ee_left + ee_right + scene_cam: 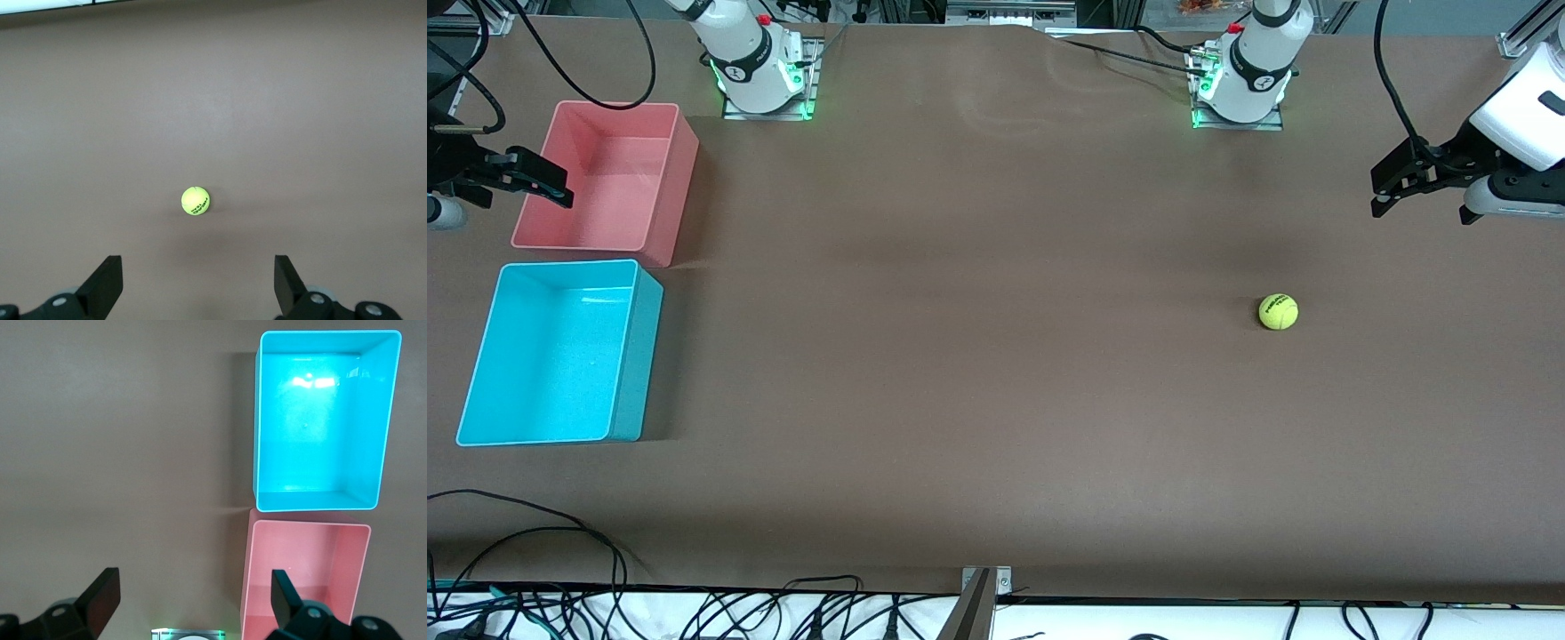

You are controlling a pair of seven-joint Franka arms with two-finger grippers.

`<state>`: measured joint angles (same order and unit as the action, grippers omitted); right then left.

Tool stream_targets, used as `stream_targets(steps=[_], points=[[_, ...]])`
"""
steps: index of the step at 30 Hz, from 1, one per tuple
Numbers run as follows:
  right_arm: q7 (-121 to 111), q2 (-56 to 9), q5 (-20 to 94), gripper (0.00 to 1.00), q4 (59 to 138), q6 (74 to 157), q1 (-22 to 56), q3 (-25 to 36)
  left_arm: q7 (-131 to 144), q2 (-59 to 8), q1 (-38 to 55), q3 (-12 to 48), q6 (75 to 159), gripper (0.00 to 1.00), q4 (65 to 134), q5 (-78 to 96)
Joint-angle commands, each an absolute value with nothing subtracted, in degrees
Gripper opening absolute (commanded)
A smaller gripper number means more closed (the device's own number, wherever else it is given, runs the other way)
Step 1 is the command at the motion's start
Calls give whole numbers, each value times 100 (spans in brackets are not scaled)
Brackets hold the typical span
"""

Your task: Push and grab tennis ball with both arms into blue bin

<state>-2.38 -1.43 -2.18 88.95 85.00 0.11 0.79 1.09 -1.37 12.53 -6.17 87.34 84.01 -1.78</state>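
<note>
The tennis ball [1278,312] lies on the brown table toward the left arm's end, lettering up. It also shows in the left wrist view [195,201], ahead of the fingers. My left gripper [1380,191] [198,280] is open and empty, in the air over the table edge at that end, apart from the ball. The blue bin [636,364] [257,420] stands empty at the right arm's end. My right gripper [560,188] [193,597] is open and empty, over the outer rim of the pink bin.
A pink bin [680,178] [303,573] of the same shape stands empty beside the blue bin, farther from the front camera. The two arm bases [765,80] [1240,89] stand along the table's back edge. Cables hang past the table's front edge [694,613].
</note>
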Motion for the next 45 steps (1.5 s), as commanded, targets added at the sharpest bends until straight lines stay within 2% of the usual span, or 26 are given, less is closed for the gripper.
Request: stream_targets(steps=[1,45], points=[[-220,-149,-264,100,8771,8429,-35,18,105,-167,1283,-650,8657,100,8262,-150],[-211,-149,-264,100,8771,8420,-35,18,53,-255,1072,-703,8455,100,8376,-123]])
